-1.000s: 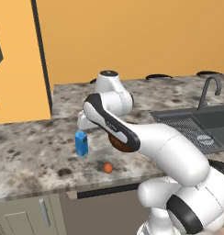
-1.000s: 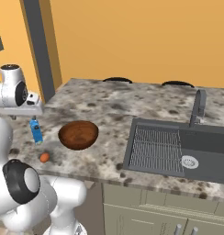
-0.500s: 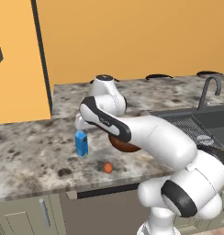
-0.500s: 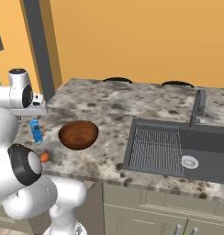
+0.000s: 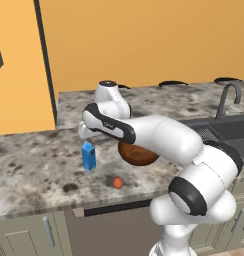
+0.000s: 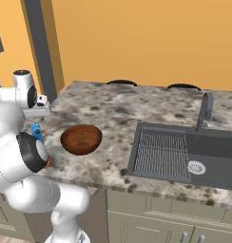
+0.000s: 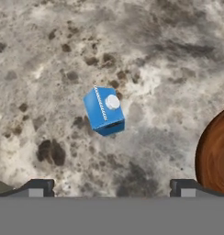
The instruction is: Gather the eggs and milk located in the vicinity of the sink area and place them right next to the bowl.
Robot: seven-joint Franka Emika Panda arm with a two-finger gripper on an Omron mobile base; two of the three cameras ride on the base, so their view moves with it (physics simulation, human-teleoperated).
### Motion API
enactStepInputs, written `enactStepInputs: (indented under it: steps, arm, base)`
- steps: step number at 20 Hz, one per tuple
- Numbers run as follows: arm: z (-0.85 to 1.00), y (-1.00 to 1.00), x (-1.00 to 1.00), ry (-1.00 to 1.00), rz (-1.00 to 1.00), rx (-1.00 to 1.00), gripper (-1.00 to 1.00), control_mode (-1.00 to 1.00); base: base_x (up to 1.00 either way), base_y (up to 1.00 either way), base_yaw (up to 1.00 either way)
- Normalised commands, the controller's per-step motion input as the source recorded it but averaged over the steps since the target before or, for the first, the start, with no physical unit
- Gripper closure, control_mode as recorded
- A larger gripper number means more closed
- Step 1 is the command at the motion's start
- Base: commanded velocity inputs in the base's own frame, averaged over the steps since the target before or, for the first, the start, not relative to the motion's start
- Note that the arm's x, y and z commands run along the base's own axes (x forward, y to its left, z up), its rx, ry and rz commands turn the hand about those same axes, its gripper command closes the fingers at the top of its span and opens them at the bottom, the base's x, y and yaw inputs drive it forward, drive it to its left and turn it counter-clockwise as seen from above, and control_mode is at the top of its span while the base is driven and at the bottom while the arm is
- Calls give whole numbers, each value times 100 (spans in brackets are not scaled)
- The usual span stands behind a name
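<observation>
Gripper open, fingers wide apart above the milk, which stands upright on the counter just beside the bowl; carton likely light, stiff, tippable—best pinched across flat side faces below the gable.

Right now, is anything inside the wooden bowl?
From the right base view the bowl looks hollow, with nothing visible in it. In the left base view the arm covers only the back of it, and the hand view catches just its left part, so the near inner wall stays unseen.
</observation>
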Motion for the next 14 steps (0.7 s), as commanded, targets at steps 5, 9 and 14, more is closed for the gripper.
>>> enactStepInputs:
  steps: [5,9,14]
  arm:
    - [-25,8,4,0,0,0,-100,-100]
    - [-42,12,9,1,0,0,-100,-100]
    - [-17,20,19,1,0,0,-100,-100]
  base:
    - [0,0,0]
    - [0,0,0]
    - [0,0,0]
